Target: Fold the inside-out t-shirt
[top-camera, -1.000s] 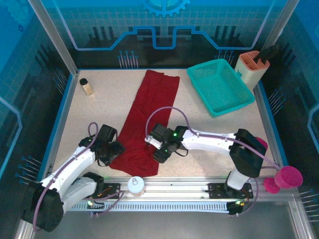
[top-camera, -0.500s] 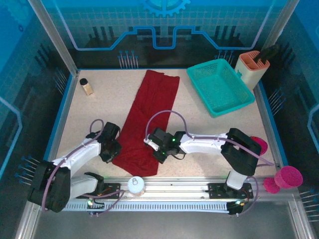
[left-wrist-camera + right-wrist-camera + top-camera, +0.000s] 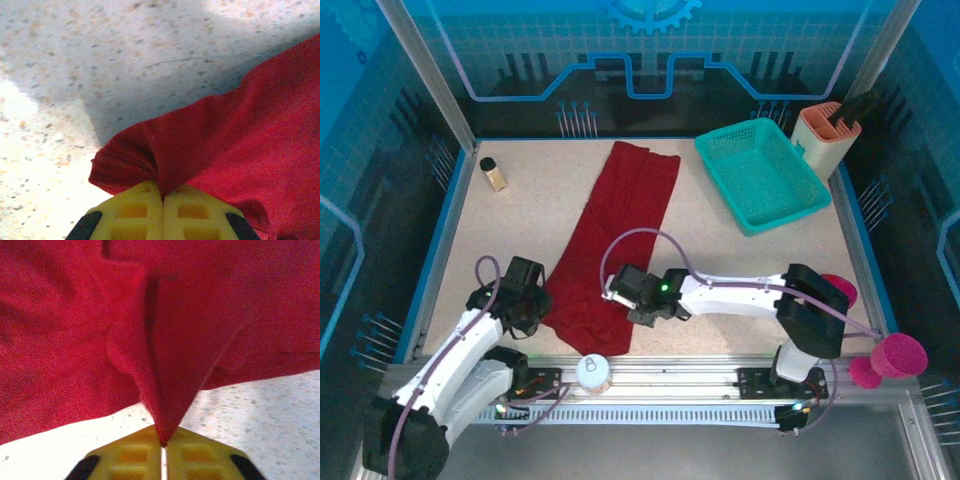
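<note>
We see the plain dark red cloth t-shirt (image 3: 620, 220) lying as a long, narrow strip on the speckled table (image 3: 740, 260). It runs from the far middle down to the near edge, left of the teal plastic mesh basket (image 3: 760, 175) and apart from it. Its near end lies between our two arms.

In the left wrist view, the left gripper (image 3: 162, 196) has its yellow pads pressed together on a bunched corner of the cloth at the shirt's left edge. The frame's lower edge cuts off all but the pad tips. In the right wrist view, the right gripper (image 3: 163, 446) pinches a raised ridge of the cloth, with a hairline slit between its pads.

From above, both sets of fingertips are hidden beneath the wrist housings, which also cover part of the near hem. We cannot make out sleeves, collar or seams in the folded strip. A small dark-capped bottle (image 3: 494, 174) stands far left, well apart from the shirt.
</note>
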`<state>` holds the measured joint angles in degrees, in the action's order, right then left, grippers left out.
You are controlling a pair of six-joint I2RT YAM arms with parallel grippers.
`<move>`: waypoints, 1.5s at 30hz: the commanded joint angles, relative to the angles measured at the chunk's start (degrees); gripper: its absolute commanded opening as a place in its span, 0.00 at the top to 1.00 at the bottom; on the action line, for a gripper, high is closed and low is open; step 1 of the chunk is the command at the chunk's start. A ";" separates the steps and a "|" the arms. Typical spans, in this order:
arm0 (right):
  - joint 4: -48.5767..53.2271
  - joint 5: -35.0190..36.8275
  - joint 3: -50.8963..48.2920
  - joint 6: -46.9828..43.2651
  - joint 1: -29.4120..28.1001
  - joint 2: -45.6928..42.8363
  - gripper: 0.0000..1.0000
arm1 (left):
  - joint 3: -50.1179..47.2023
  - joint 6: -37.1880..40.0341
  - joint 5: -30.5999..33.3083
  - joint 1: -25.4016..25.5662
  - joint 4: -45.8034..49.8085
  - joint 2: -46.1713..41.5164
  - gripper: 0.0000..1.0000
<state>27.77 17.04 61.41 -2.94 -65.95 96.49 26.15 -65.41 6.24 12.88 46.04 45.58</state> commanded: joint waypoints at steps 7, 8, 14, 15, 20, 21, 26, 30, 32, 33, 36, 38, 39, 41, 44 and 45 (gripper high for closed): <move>-10.14 -37.64 -4.35 13.37 14.11 -4.65 0.51 | -3.26 -3.84 -0.03 -0.93 4.23 -5.22 0.47; -11.89 -38.99 -4.54 17.75 18.04 -4.69 0.50 | -2.80 0.06 -2.03 -0.93 0.90 -5.18 0.47; -9.42 -41.49 5.07 22.27 26.93 5.21 0.54 | 6.14 13.01 -11.24 2.35 -5.73 4.94 0.48; -8.49 -41.26 6.97 21.28 26.93 6.97 0.55 | 7.99 14.36 -10.79 4.42 -6.22 7.42 0.48; -4.57 -37.40 13.17 17.60 26.72 13.56 0.57 | 11.18 18.35 -16.66 12.23 -17.65 18.53 0.50; -4.04 -36.80 14.03 16.91 26.60 14.64 0.57 | 11.36 19.59 -17.90 13.13 -20.14 20.43 0.51; -0.26 -30.91 17.50 14.10 26.75 18.62 0.60 | 12.45 24.78 -20.16 15.82 -25.74 30.14 0.60; 1.21 -30.06 17.86 12.87 26.72 19.90 0.63 | 10.96 25.71 -20.19 16.04 -27.46 32.51 0.65; 1.40 -31.46 17.96 12.59 26.74 20.27 0.85 | 9.40 25.97 -20.53 16.05 -28.57 32.46 0.69; 1.36 -31.75 17.96 12.71 26.77 19.99 0.92 | 8.83 26.27 -21.01 16.12 -29.08 32.34 0.70; -0.18 -32.76 17.51 12.94 27.56 17.54 1.00 | 7.32 28.04 -21.90 16.07 -29.43 31.77 0.70; -0.96 -32.81 18.22 13.12 28.69 16.21 1.00 | 6.42 28.99 -21.80 16.12 -29.43 31.54 0.71; -0.70 -32.87 18.98 13.15 29.35 16.10 1.00 | 6.08 29.39 -21.67 16.10 -29.37 31.63 0.71; 0.75 -32.20 21.06 12.98 30.90 16.72 1.00 | 5.46 29.96 -20.88 16.10 -28.99 32.17 0.73; 1.16 -31.54 22.30 12.96 32.57 17.83 1.00 | 5.16 30.93 -19.79 16.12 -28.23 33.78 0.77; 0.62 -31.46 22.27 13.05 32.89 18.26 1.00 | 4.97 31.19 -19.42 16.12 -28.12 34.24 0.77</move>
<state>27.75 -14.98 82.30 10.63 -34.72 115.31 32.29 -36.86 -13.78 28.67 17.17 78.32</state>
